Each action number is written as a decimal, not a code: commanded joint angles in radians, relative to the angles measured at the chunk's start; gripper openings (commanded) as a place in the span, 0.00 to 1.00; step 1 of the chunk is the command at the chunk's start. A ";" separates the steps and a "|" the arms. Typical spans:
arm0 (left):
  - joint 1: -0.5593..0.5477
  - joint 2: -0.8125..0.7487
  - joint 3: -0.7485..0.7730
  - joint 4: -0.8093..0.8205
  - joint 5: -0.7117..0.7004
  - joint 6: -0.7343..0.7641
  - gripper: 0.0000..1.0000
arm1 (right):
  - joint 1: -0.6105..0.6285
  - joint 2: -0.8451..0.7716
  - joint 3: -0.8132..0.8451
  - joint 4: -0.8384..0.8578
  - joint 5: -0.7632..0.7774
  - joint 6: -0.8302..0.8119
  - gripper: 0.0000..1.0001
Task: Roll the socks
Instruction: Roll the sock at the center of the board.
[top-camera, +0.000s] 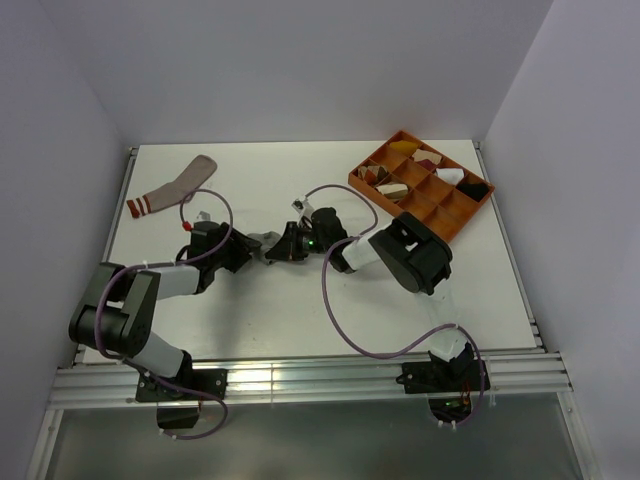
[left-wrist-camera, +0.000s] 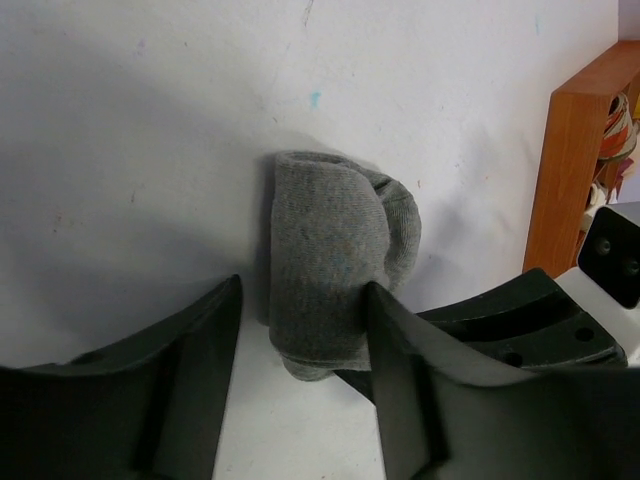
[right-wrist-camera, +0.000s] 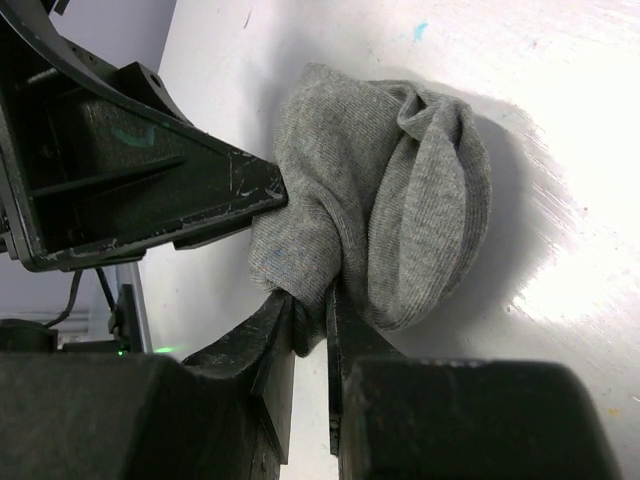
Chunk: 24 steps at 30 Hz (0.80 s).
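A grey sock (top-camera: 263, 241) lies rolled into a bundle at mid-table between my two grippers. In the right wrist view my right gripper (right-wrist-camera: 310, 305) is shut on a fold at the lower edge of the grey sock (right-wrist-camera: 380, 190). In the left wrist view the grey sock (left-wrist-camera: 330, 250) sits between the jaws of my left gripper (left-wrist-camera: 305, 300), which stands open. Its right finger (left-wrist-camera: 395, 340) touches the roll, and its left finger (left-wrist-camera: 215, 330) stands apart from it. A pinkish-tan sock (top-camera: 176, 186) with red and white cuff stripes lies flat at the far left.
An orange divided tray (top-camera: 400, 208) with small cloth bundles stands at the back right, and its wooden wall (left-wrist-camera: 565, 170) shows at the right of the left wrist view. Purple cables loop over both arms. White walls close in the table.
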 joint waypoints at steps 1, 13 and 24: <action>-0.019 0.022 0.008 -0.028 -0.007 0.007 0.53 | -0.012 0.044 0.007 -0.080 0.026 0.019 0.00; -0.056 0.039 0.215 -0.372 -0.122 0.117 0.01 | -0.012 -0.108 0.021 -0.256 0.107 -0.165 0.32; -0.138 0.121 0.479 -0.715 -0.302 0.238 0.00 | 0.024 -0.304 -0.056 -0.275 0.325 -0.454 0.59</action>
